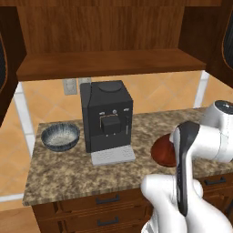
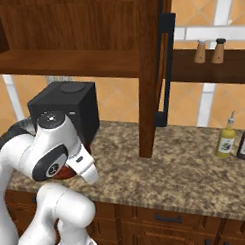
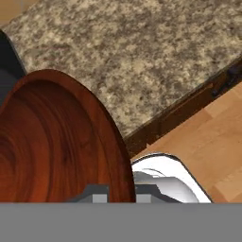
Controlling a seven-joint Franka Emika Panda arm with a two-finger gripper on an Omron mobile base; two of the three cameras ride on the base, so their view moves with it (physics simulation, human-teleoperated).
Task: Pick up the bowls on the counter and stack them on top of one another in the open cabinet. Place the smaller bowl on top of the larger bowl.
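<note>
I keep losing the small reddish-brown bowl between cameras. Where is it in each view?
Left base view: smaller bowl right of the coffee machine, partly behind the arm.
Right base view: a red sliver under the arm.
Hand view: lower left.
Shared landmark: the counter.

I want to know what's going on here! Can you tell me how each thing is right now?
Smaller bowl: at the claw, rim between its fingers.
Larger bowl: upright on the counter, empty.
Cabinet: open, shelf bare.
Coffee machine: upright on the counter.
Claw: straddling the bowl's rim; grip unclear.
</note>
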